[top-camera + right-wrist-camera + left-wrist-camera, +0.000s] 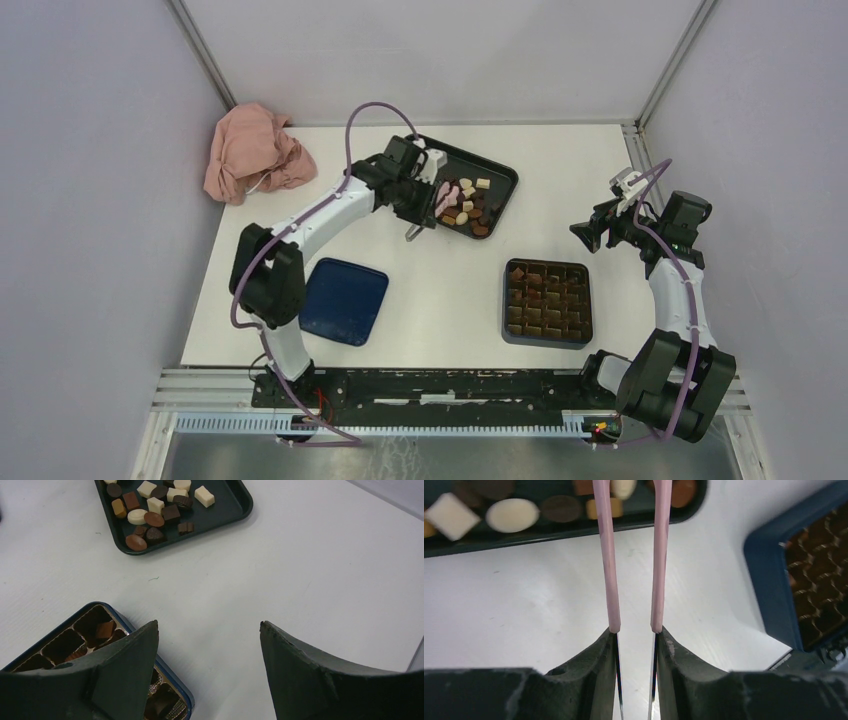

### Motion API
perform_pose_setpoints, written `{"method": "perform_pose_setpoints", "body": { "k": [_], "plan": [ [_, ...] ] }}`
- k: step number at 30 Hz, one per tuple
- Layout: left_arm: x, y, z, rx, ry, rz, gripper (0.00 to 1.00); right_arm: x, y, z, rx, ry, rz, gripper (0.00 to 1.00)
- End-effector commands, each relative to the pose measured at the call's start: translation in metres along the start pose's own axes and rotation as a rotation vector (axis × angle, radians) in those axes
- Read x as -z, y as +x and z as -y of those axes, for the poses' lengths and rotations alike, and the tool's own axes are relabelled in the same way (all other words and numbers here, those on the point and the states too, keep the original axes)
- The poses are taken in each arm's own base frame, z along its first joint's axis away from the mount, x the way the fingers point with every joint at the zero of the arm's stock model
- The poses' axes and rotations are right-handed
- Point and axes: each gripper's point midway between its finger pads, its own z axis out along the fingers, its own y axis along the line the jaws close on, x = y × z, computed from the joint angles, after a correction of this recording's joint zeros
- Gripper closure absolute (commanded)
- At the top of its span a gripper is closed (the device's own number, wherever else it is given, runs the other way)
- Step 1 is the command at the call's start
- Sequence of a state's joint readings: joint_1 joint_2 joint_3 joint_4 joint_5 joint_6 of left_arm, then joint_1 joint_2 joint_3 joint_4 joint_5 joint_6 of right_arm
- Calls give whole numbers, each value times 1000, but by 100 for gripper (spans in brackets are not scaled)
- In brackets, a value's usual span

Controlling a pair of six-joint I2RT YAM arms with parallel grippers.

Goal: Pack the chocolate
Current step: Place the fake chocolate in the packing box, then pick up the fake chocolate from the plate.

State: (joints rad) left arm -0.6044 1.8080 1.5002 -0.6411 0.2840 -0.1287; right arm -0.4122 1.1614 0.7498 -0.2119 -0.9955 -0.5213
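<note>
**Inspector:** State of the hands?

**Assessor:** The left gripper [635,630] is part-closed, clamped on the pink tongs [608,555]. The tong arms stand apart and their tips are out of sight, so I cannot tell whether they carry a piece. The right gripper [209,630] is wide open and empty.

**Inspector:** Location of the chocolate?

**Assessor:** The chocolate [512,515] lies loose in a dark tray [524,536] just ahead of the left gripper, under the tong arms. The box [769,580] sits ahead and to its right, with a few cells already filled.

**Inspector:** Handling?

**Assessor:** I judge it light, rigid, smooth and easily scuffed. Domed pieces may slip out of the tongs. Pinch low across opposite sides, with a gentle squeeze.

**Inspector:** Counts?

**Assessor:** About sixteen pieces show on the tray, whose far edge is cropped. There is one tray, one box, one blue lid [343,300], one pair of tongs and one pink cloth [255,150].
</note>
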Motion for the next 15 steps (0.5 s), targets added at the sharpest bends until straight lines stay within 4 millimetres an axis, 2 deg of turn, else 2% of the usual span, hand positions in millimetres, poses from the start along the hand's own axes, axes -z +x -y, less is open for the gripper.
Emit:
{"method": "perform_pose_setpoints", "body": {
  "k": [1, 5, 15],
  "plan": [
    [21, -14, -42, -43, -155, -1, 62, 3, -22, 0, 64, -12, 48, 20],
    [14, -11, -65, -79, -229, -81, 62, 2, -22, 0, 62, -13, 49, 20],
    [-12, -11, -85, -183, -241, -210, 62, 1, -21, -1, 52, -22, 51, 21]
  ]
}}
